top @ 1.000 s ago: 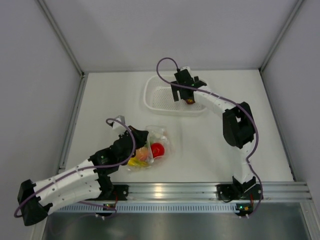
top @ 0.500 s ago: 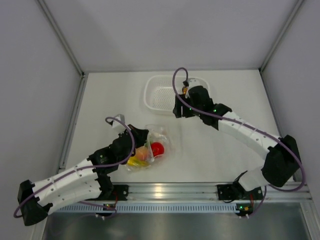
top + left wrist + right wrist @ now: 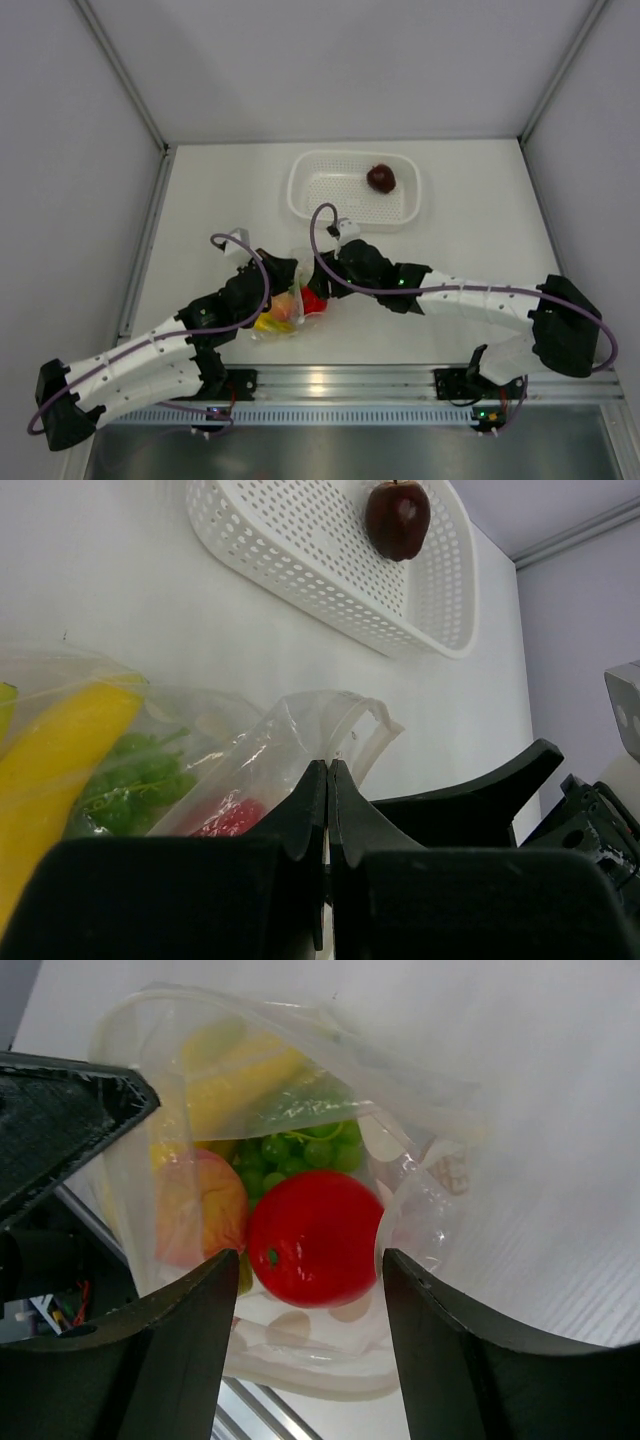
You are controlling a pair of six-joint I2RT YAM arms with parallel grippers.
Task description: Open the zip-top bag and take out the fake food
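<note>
Your small clear crinkly zip-top bag (image 3: 297, 258) lies on the white table (image 3: 480, 230) left of centre towards the near edge. Its long axis runs near-left to far-right and its mouth gapes to the far right. Inside are a red plastic tomato (image 3: 315, 1235), a yellow banana bunch (image 3: 235, 1075), a green grape bunch (image 3: 300, 1145) and an orange-peach fruit (image 3: 200, 1210). Your left gripper (image 3: 327, 780) is pinched tight on the bag's rim. Your right gripper (image 3: 310, 1260) is part open at the mouth, one finger on either side of the tomato. The dark maroon fruit (image 3: 381, 178) lies in the white perforated basket (image 3: 300, 190) at the far side.
</note>
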